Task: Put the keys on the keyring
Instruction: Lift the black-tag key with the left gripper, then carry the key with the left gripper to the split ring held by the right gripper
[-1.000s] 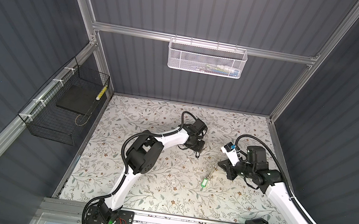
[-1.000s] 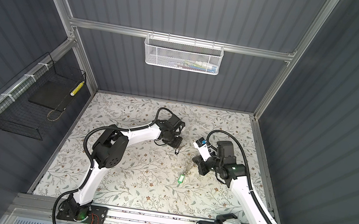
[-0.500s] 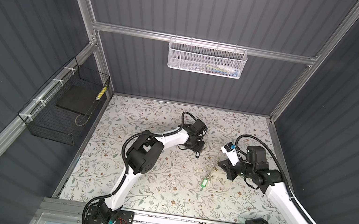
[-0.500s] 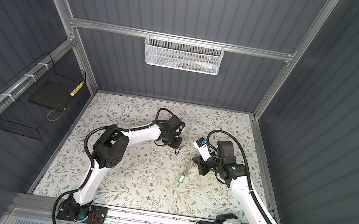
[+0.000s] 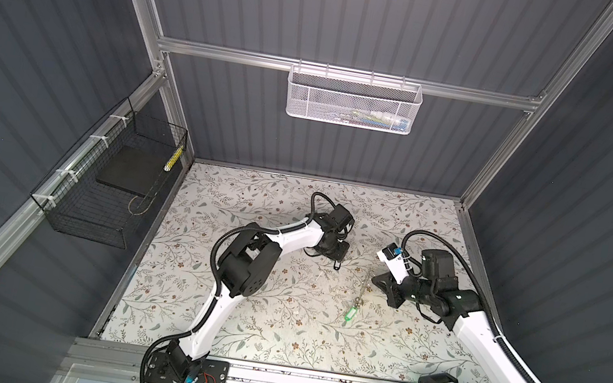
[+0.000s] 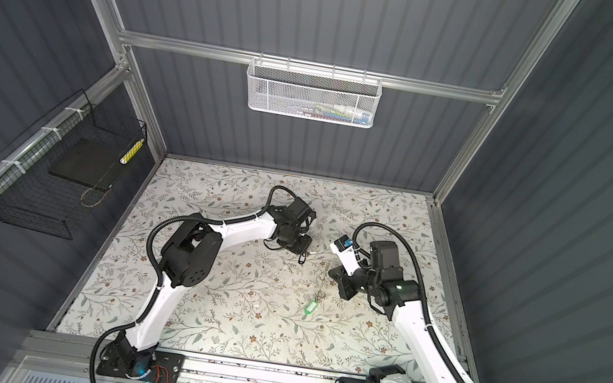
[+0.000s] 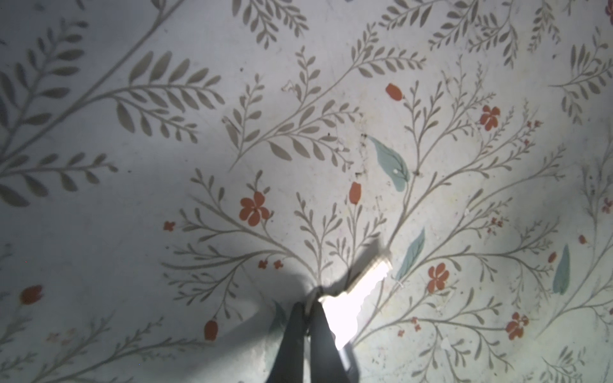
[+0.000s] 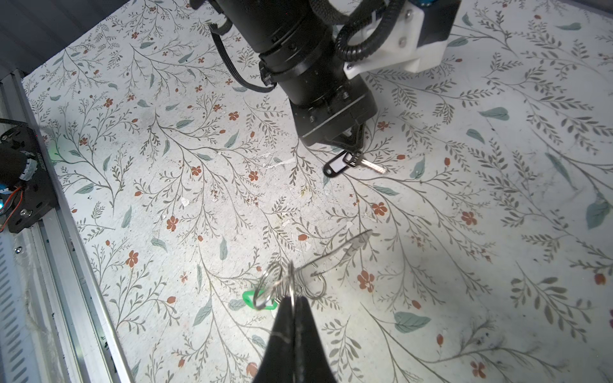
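Note:
My right gripper (image 8: 292,300) is shut on the thin metal keyring (image 8: 282,285) and holds it above the table. The green tag (image 8: 247,298) sits just behind the ring, and a silver key (image 8: 345,248) on it points away. In both top views the green tag (image 5: 350,313) (image 6: 309,308) lies below my right gripper (image 5: 374,282). My left gripper (image 8: 352,146) reaches down to the table. It is shut where a second silver key (image 8: 373,165) joins a black tag (image 8: 336,164). In the left wrist view its fingertips (image 7: 300,310) pinch beside the bright key (image 7: 360,290).
The floral table (image 5: 276,314) is walled on three sides. A white mesh basket (image 5: 351,101) hangs on the back wall and a black wire basket (image 5: 108,184) on the left wall. An aluminium rail (image 5: 265,375) with both arm bases runs along the front edge.
My left gripper's jaws have closed the last bit on the key with the black tag. Both arms otherwise stay where they were.

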Motion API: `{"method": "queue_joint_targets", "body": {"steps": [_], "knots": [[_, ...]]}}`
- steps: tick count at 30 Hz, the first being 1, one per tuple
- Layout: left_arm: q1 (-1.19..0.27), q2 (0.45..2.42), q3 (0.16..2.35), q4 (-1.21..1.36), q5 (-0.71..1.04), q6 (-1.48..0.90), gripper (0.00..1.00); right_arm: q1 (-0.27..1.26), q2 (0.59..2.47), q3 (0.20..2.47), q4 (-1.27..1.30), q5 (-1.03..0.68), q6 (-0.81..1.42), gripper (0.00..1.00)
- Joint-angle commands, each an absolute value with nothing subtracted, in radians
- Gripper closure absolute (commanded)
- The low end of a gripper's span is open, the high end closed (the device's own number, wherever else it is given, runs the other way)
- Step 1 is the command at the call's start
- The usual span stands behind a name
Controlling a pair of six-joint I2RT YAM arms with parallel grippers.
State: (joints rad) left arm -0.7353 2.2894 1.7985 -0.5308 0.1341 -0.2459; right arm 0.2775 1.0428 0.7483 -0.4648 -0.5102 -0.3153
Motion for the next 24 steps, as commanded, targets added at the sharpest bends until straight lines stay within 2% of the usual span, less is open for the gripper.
{"method": "queue_joint_targets", "body": {"steps": [1, 11, 24], "knots": [[-0.733, 2.311, 1.817, -0.556, 0.141, -0.247, 0.99, 0.275, 1.045, 0.776, -0.474, -0.528, -0.321, 1.00], [-0.733, 2.207, 1.767, -0.498, 0.160, -0.176, 1.00, 0.275, 1.015, 0.788, -0.471, -0.533, -0.323, 1.00], [-0.733, 1.804, 1.484, -0.306, 0.322, 0.235, 1.00, 0.276, 0.938, 0.836, -0.523, -0.513, -0.346, 1.00]]}}
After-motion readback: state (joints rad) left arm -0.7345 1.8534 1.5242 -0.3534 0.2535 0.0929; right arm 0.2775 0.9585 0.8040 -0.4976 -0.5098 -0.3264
